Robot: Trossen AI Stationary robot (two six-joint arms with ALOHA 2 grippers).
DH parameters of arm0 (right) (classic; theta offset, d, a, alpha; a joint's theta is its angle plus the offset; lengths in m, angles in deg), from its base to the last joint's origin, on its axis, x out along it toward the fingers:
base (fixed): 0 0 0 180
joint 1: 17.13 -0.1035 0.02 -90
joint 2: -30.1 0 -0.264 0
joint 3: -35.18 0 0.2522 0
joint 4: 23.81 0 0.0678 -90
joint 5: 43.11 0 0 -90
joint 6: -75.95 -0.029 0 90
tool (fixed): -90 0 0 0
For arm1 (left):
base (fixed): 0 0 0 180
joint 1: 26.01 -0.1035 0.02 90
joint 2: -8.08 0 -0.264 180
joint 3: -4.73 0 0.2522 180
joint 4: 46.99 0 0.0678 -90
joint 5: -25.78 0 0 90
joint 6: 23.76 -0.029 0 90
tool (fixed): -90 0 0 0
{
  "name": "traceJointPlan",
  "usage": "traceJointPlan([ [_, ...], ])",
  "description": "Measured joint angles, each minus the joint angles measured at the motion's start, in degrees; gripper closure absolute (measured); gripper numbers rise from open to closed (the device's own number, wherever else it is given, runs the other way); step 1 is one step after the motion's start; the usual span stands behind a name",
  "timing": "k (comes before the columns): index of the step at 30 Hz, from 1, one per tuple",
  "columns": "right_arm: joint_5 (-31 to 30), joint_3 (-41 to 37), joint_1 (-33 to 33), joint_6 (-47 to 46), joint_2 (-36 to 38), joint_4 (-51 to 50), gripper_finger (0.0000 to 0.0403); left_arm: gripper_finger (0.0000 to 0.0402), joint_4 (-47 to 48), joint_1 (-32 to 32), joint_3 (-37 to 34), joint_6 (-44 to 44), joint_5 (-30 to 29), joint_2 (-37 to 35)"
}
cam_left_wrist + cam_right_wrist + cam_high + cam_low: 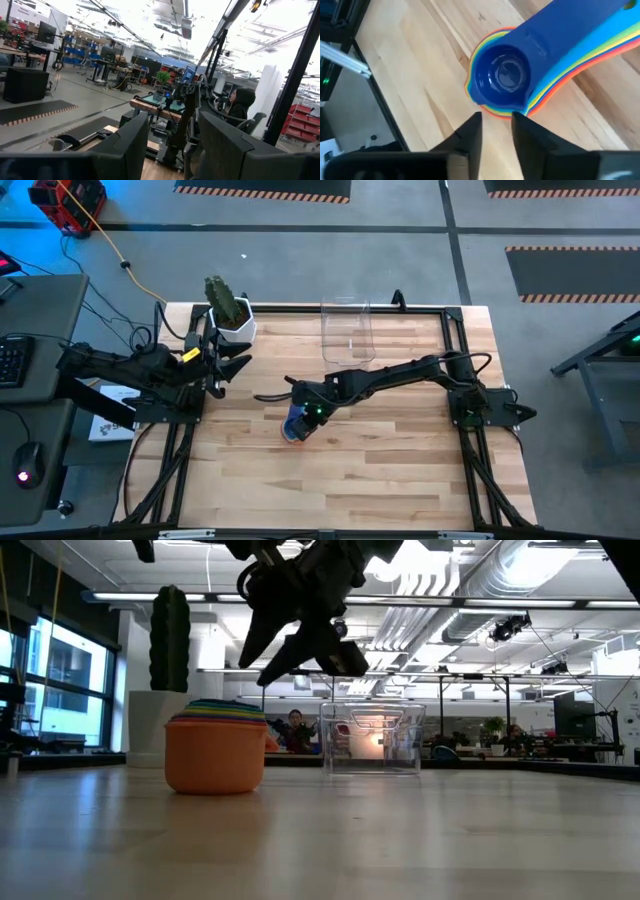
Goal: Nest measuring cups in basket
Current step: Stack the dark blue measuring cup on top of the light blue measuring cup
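Observation:
The measuring cups [293,426] stand nested in one stack on the wooden table, the dark blue one innermost [502,75] and the orange one outermost [215,752], their flat handles [580,40] fanned to one side. My right gripper [495,119] hovers just above and beside the stack [300,668]. It is open by a narrow gap with nothing between its fingers. The clear basket [347,330] stands at the table's far edge [372,738]. My left gripper [232,366] waits raised at the far left, open [172,145].
A white pot with a green cactus [230,313] stands at the table's far left corner, close to my left gripper. Bare wood lies between the stack and the basket and along the table's near half [330,490].

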State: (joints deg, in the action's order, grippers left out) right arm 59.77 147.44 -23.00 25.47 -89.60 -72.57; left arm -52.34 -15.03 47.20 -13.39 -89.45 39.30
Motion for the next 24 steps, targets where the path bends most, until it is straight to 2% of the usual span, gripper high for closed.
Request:
traceJointPlan([
  [3,-0.77,0.00,0.25,0.75,0.00,0.04,0.0285,0.0234,0.00,0.00,0.00,-0.02,-0.02,0.00],
  [7,1.10,-0.02,1.45,3.76,0.86,-1.22,0.0275,0.0234,0.24,0.00,0.00,-0.02,0.00,-0.02],
  [12,-3.42,0.00,1.77,12.39,5.12,-12.70,0.0278,0.0234,3.08,0.00,0.00,0.04,-0.01,-0.83],
  [15,-4.47,0.00,1.26,16.71,6.43,-22.99,0.0314,0.0234,6.48,-0.02,0.00,1.58,0.00,-0.88],
  [17,-6.81,-1.34,0.44,18.20,7.33,-26.10,0.0361,0.0238,10.15,-0.04,0.00,3.55,0.15,0.10],
  [19,-7.06,-6.32,-0.38,17.02,9.68,-25.12,0.0391,0.0254,15.64,-0.04,0.02,6.63,0.60,2.52],
  [20,-6.63,-9.99,-0.77,15.39,11.25,-22.74,0.0392,0.0267,18.74,0.00,0.00,8.95,0.76,4.09],
  [24,-3.73,-28.40,-3.02,4.69,19.66,-4.46,0.0396,0.0351,26.01,0.84,-0.02,17.89,3.48,12.79],
])
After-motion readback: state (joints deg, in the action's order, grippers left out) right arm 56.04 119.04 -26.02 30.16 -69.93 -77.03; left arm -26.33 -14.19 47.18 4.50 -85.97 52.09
